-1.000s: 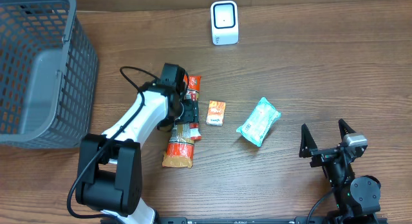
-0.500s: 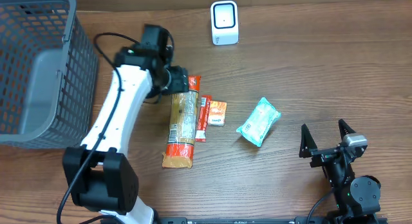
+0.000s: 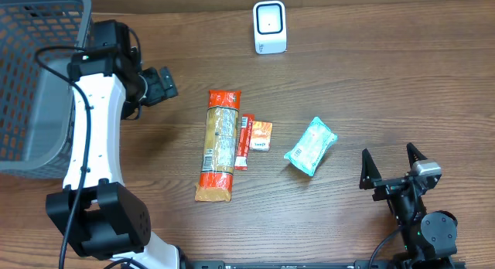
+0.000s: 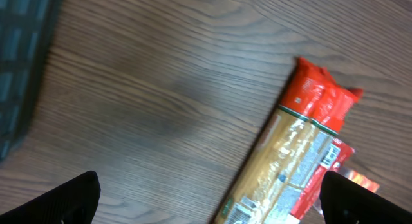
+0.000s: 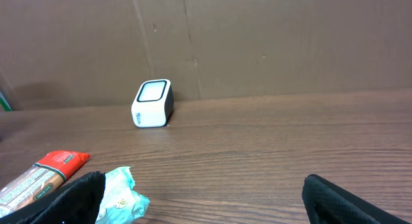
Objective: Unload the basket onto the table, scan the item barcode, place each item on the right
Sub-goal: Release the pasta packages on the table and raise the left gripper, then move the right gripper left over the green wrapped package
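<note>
My left pincer (image 3: 163,83) hangs spread and empty (it's the nearer arm), the long red-and-yellow plastic pasta packet (image 3: 220,145) lying to its right, axis fore-and-aft.

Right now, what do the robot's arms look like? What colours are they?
The left arm is white with chunky black joints and a thin black cable looping along it; the left tool is black. The right arm is all black with a small grey block, and the right tool has two pointy black fingers.
</note>
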